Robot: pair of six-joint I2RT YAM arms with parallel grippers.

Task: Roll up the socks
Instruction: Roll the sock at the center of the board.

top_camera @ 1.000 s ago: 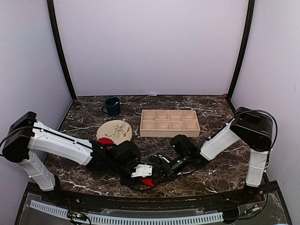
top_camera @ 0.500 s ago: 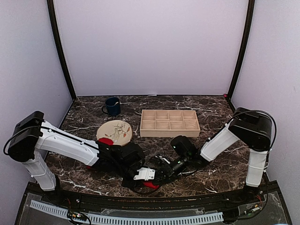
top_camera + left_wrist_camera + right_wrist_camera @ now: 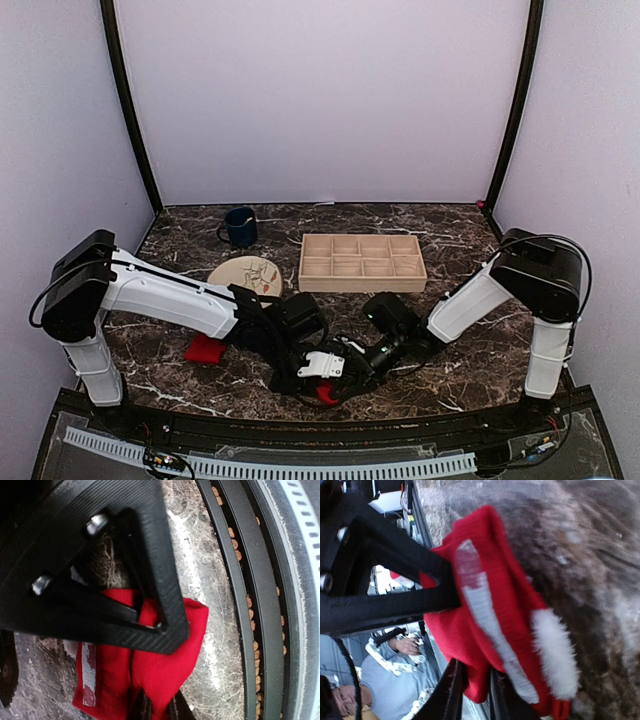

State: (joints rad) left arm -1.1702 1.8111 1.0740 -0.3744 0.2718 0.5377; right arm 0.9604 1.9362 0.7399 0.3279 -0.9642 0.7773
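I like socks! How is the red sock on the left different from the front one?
The left sock lies alone; the front sock is bunched up, half hidden. No pincer holds the left sock; the left pincer and right pincer meet at the front sock. Both are red.

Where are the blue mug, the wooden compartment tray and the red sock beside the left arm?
blue mug (image 3: 240,232): top view, on its body.
wooden compartment tray (image 3: 362,285): top view, on its near wall.
red sock (image 3: 205,349): top view, on the middle of the fabric.
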